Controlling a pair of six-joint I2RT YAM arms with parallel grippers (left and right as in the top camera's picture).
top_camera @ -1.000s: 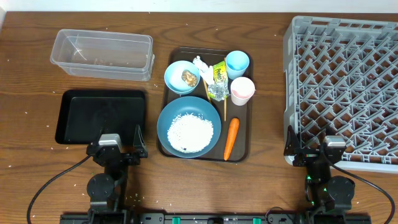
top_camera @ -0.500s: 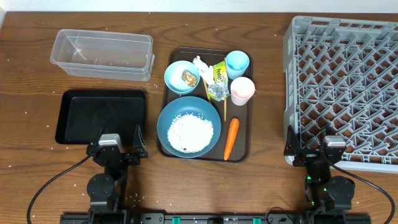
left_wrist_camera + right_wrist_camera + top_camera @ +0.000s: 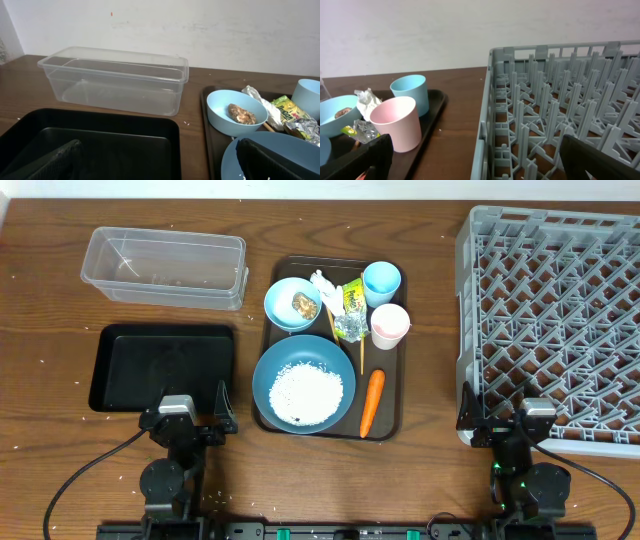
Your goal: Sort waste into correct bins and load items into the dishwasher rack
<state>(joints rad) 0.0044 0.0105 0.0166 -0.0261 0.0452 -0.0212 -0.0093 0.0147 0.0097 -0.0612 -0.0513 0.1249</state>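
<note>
Both arms are parked along the bottom of the overhead frame. The left pincer [image 3: 188,408] sits lower left, spread wide with nothing in it, right at the bottom edge of the shallow black tray [image 3: 165,367]. The right pincer [image 3: 500,415] is lower right, also wide and holding nothing, by the lower-left corner of the grey dishwasher rack [image 3: 560,310], which fills the right side.

Above the black tray, upper left, is the clear tub [image 3: 165,268], apart from the tray.

Everything else sits on the dark brown serving tray [image 3: 392,380] in the middle of the tabletop [image 3: 60,430]:
- The large blue bowl [image 3: 265,380] is at the tray's lower left, with white rice [image 3: 306,393] piled inside.
- The carrot [image 3: 371,402] lies just right of it, pointing down the frame.
- The small light blue bowl [image 3: 283,300] is at the tray's upper left, with the brown lump [image 3: 305,305] in it.
- The crumpled tissue [image 3: 322,283] is just right of that bowl.
- The yellow-green and silver wrapper [image 3: 350,310] comes next.
- The light blue cup [image 3: 381,282] is at the tray's upper right, upright.
- The pinkish cup [image 3: 389,325] is just below it, upright too.
- The chopsticks [image 3: 361,350] run down the frame between the big bowl and the pink cup, with the upper part under the wrapper.

Loose white specks dot the tabletop.
</note>
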